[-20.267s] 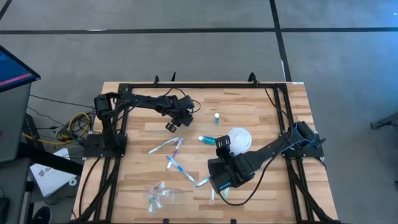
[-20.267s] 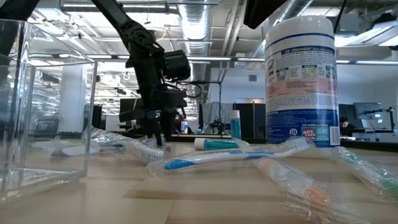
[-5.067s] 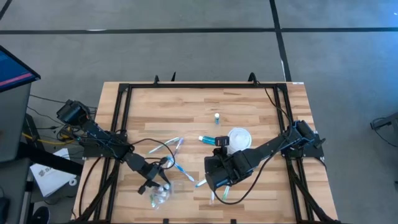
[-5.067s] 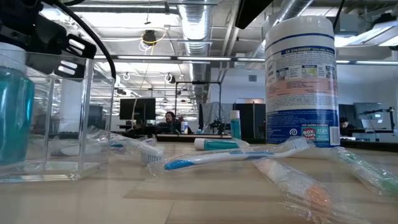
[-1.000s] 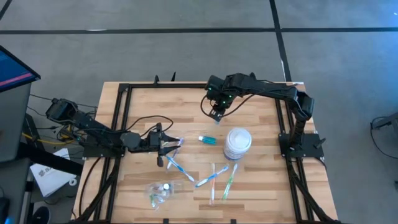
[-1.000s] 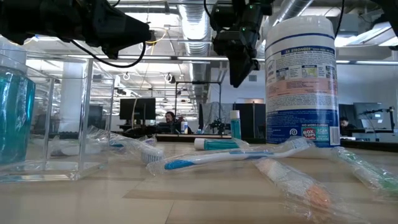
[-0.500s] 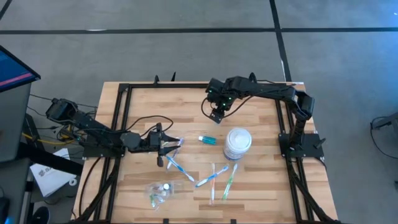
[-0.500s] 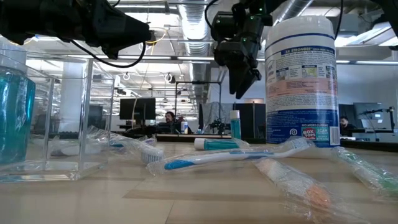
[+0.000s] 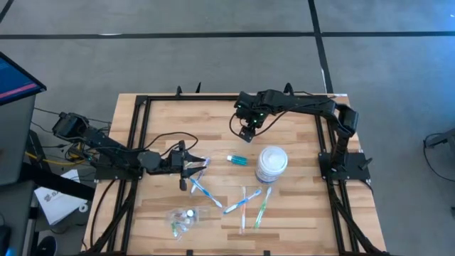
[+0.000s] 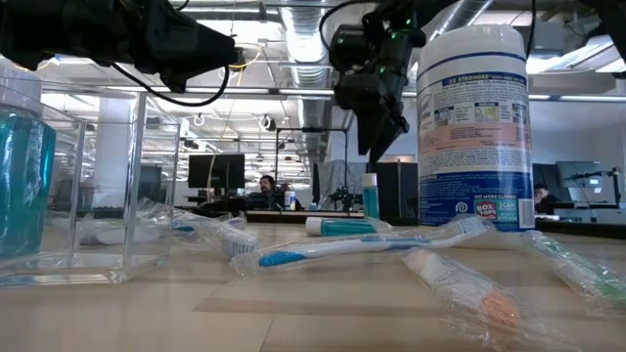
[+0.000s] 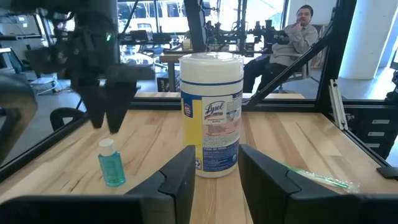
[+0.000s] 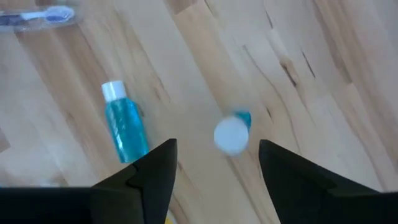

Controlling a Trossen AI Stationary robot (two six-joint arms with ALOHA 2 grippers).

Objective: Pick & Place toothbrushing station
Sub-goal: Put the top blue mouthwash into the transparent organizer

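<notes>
A small blue white-capped bottle (image 12: pixel 231 132) stands upright on its base on the wooden table (image 9: pixel 298 117). My right gripper (image 9: pixel 247 132) hangs open just above it, pointing steeply down, one finger on each side of the cap and clear of it. A second blue bottle (image 9: pixel 237 160) lies on its side nearby. Several wrapped toothbrushes (image 9: pixel 242 205) lie flat on the near half of the table. My left gripper (image 9: pixel 201 165) is held level and open over the toothbrushes (image 9: pixel 199 178) at centre left, with nothing between its fingers (image 11: pixel 180 180). A third blue bottle (image 9: pixel 189 213) sits in a clear container (image 10: pixel 98 186).
A tall wipes canister (image 9: pixel 271 163) stands upright right of the lying bottle, close to my right gripper's path. The black frame rails (image 9: pixel 142 128) run along the table's left, far and right edges. A person (image 11: pixel 298 37) sits beyond the table's right side.
My right gripper has sunk toward the upright bottle and its fingers have opened wider. A blue bottle has been put in the clear container.
</notes>
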